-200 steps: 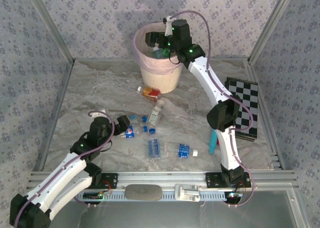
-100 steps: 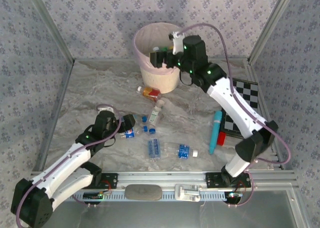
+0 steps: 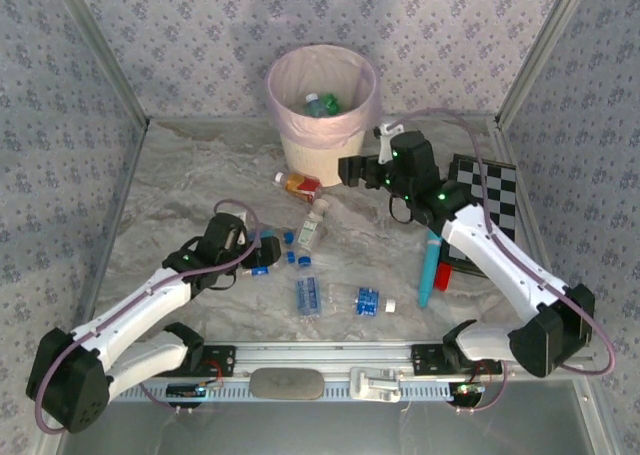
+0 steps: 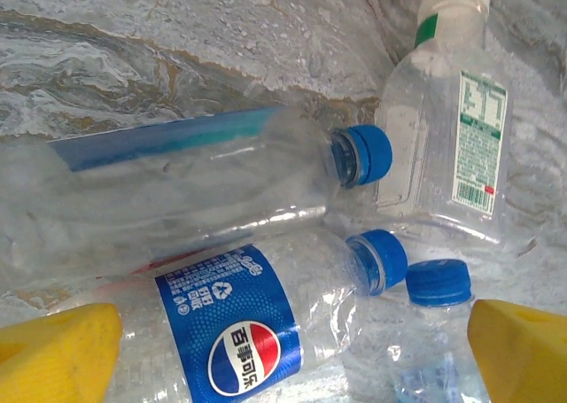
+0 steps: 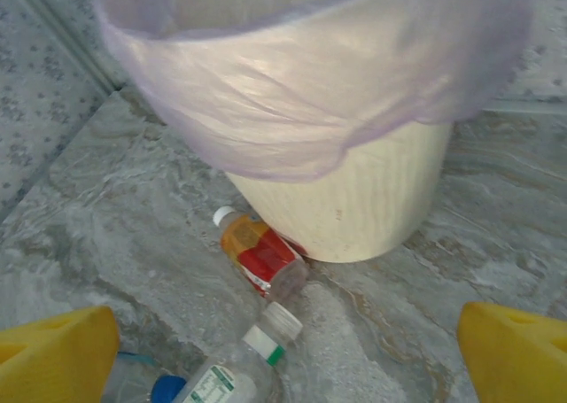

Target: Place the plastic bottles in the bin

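Widely parted left gripper (image 4: 288, 350) above clear blue-labelled plastic bottle (image 4: 221, 328), widely parted right gripper (image 5: 283, 359) facing round cream bin with pink liner (image 3: 312, 161), orange-red-labelled bottle (image 5: 260, 259) just beside its base

Left arm (image 3: 150, 300): white shell links, black joint housings, small green indicator lights, mauve cable looped alongside. Right arm (image 3: 490, 250): same build, mauve cable arching from wrist to base. Jaws: black bodies; left fingers (image 4: 53, 345) and right fingers (image 5: 509, 350) are blunt, bright yellow blocks.
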`<state>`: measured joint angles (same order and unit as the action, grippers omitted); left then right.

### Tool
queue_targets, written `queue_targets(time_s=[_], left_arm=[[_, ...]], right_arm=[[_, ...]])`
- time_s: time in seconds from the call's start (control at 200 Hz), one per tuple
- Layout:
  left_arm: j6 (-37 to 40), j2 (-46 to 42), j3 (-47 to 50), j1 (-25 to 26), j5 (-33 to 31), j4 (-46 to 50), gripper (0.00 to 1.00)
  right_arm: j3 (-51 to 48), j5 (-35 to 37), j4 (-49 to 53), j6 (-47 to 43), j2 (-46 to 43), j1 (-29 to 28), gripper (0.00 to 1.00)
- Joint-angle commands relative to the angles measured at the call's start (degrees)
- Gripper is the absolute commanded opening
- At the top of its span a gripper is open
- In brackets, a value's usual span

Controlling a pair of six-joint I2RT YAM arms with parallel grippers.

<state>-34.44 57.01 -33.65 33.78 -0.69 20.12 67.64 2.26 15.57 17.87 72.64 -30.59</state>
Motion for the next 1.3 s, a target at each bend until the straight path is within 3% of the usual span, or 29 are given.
queue_targets(time_s=[0.0,0.415,0.665,1.294], left_arm=[[3.42,2.36,-3.55,1.72,-2.55,3.86,1.00],[8.95,13.98,-10.71,9.63,-11.36,11.27,1.00],[9.11,16.46,-11.15,10.91,-14.34,12.31,1.00],[6.95,18.13,-8.74,11.04,-12.24,10.81,1.00]], right_arm=[[-3.69,1.75,-2.48,3.59,-2.28,1.76,1.00],[-6.09,1.14,-3.57,4.32,-3.93,4.20,1.00],[-7.23,1.31,-3.39,4.54,-4.68,4.92,1.00],[-9.93,1.14,-3.41,5.93,-6.02,6.31,1.00]])
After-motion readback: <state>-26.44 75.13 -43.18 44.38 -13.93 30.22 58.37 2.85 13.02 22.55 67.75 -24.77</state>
